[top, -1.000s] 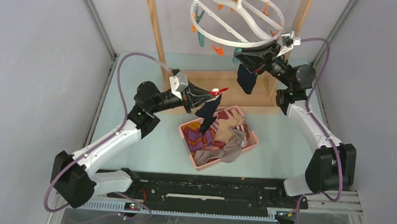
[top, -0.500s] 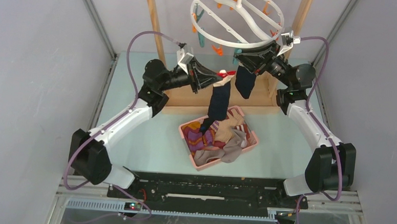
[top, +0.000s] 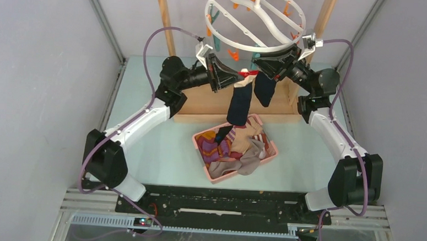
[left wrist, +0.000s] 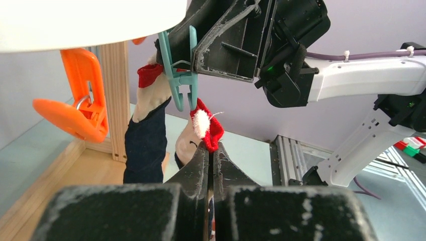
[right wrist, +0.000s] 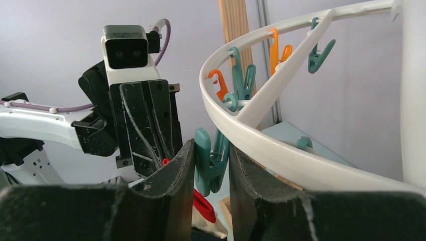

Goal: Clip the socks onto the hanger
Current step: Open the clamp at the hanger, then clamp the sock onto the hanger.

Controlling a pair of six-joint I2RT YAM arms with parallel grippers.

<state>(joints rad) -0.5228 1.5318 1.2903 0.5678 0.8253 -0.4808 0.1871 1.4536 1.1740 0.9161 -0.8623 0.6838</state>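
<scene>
Seen from above, the left gripper (top: 238,75) holds a navy sock (top: 238,102) by its red cuff. The sock hangs over the pink basket (top: 200,153) of other socks (top: 237,155) on the table (top: 160,145). The right gripper (top: 257,63) sits just under the rim of the white hanger (top: 248,46), and a second navy sock (top: 264,89) dangles below it.

In the left wrist view, the left gripper's jaws are pressed together, pinching the red cuff (left wrist: 210,131) just below a teal clip (left wrist: 179,70). The second navy sock hangs beside that clip, near an orange clip (left wrist: 75,108).

In the right wrist view, the right gripper's jaws squeeze the teal clip under the hanger's rim, with the left gripper close in front.
</scene>
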